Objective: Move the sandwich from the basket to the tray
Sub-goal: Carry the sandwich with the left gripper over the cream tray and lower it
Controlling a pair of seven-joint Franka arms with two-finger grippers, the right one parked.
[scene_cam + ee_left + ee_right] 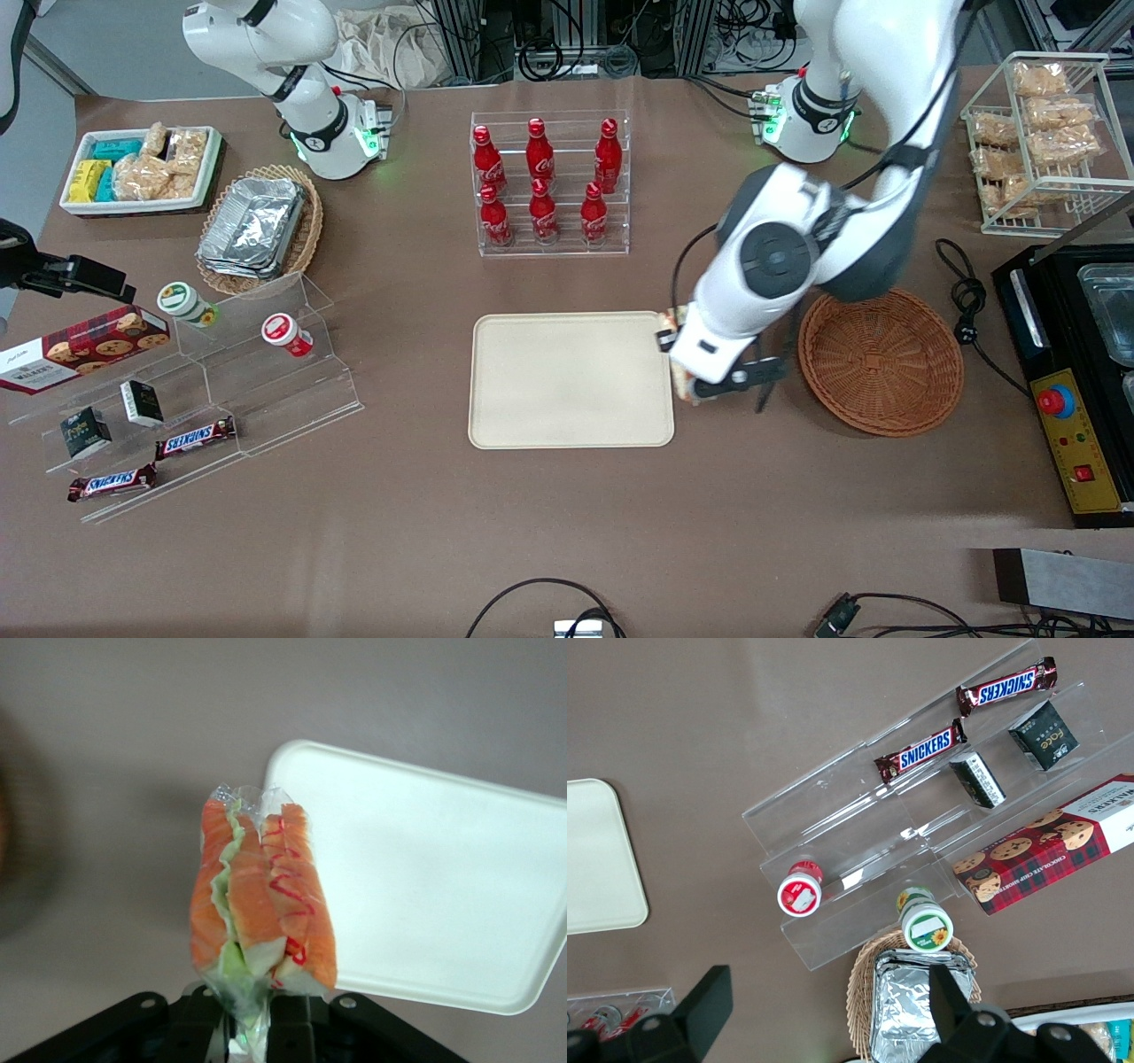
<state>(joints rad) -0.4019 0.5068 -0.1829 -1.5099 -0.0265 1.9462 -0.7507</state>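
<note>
The gripper (251,1028) is clamped on the sandwich (261,904), which is being held by its wrapped lower end between the black fingers (301,1023), filling edge outward. In the front view the gripper (709,383) is being held above the table (567,532), between the tray (567,379) and the basket (881,361), with the sandwich (680,354) just at the tray's edge nearest the basket. The tray and the basket are lying bare. A rack of red bottles (549,182) is standing farther from the front camera than the tray.
</note>
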